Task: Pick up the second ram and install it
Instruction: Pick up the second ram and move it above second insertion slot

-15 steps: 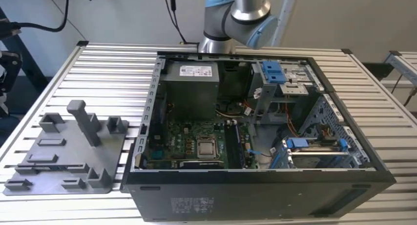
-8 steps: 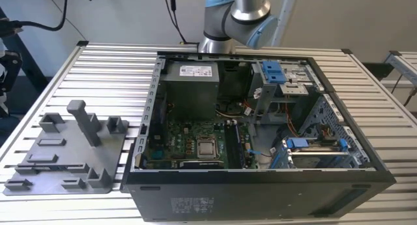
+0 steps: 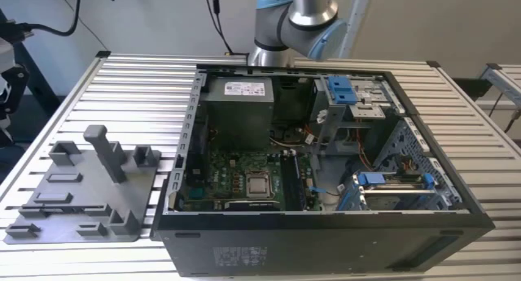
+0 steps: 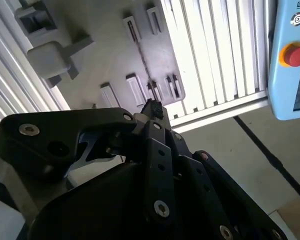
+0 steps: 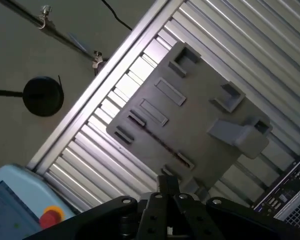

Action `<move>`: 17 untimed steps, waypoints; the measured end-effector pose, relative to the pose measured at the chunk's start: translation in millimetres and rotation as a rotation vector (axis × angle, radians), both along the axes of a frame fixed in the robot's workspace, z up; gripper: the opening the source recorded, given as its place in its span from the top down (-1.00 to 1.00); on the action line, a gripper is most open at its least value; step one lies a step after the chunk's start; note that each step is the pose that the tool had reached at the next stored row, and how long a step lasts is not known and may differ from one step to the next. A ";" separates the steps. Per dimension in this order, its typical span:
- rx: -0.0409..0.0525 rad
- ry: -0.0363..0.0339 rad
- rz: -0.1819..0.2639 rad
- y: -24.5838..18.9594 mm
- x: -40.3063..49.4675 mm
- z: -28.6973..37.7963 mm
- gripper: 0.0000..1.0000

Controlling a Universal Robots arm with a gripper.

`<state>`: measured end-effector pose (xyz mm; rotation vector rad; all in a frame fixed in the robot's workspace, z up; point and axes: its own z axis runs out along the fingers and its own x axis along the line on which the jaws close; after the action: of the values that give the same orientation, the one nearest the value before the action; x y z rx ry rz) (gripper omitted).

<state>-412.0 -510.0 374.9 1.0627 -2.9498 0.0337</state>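
Observation:
The second ram (image 5: 157, 140) is a thin dark stick standing on edge in the slots of the grey holder tray (image 5: 200, 115). In the second wrist view the second ram (image 4: 142, 60) runs as a dark line across that tray (image 4: 105, 55). My gripper (image 5: 167, 186) hangs well above the tray's near edge, its black fingers closed together with nothing between them. The second wrist view shows the gripper (image 4: 152, 107) the same way. In the exterior view the tray (image 3: 89, 189) lies to the left of the open computer case (image 3: 326, 232), which holds the green motherboard (image 3: 236, 171).
The arm (image 3: 297, 19) rises behind the case. The silver processor (image 3: 258, 184) sits mid-board, with blue drive brackets (image 3: 342, 89) towards the exterior view's right. A tall post (image 3: 106, 153) stands on the tray. A pendant with a red button (image 4: 295, 55) hangs off the slatted table's edge.

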 end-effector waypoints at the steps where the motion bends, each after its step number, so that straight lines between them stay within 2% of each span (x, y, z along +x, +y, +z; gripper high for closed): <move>1: 0.0050 -0.0002 0.009 0.0 0.0 -0.2 0.79; 3: 0.0223 -0.0002 0.023 0.0 0.0 -0.9 0.79; 6: 0.0592 -0.0004 0.040 0.0 0.1 -1.5 0.79; 8: 0.0731 0.0006 0.057 0.0 0.0 -2.0 0.79; 10: 0.0791 0.0023 0.078 0.1 0.0 -2.2 0.79; 17: 0.0793 0.0128 0.194 0.0 0.0 -3.2 0.79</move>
<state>-412.0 -510.0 371.8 1.3502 -2.8473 -0.0896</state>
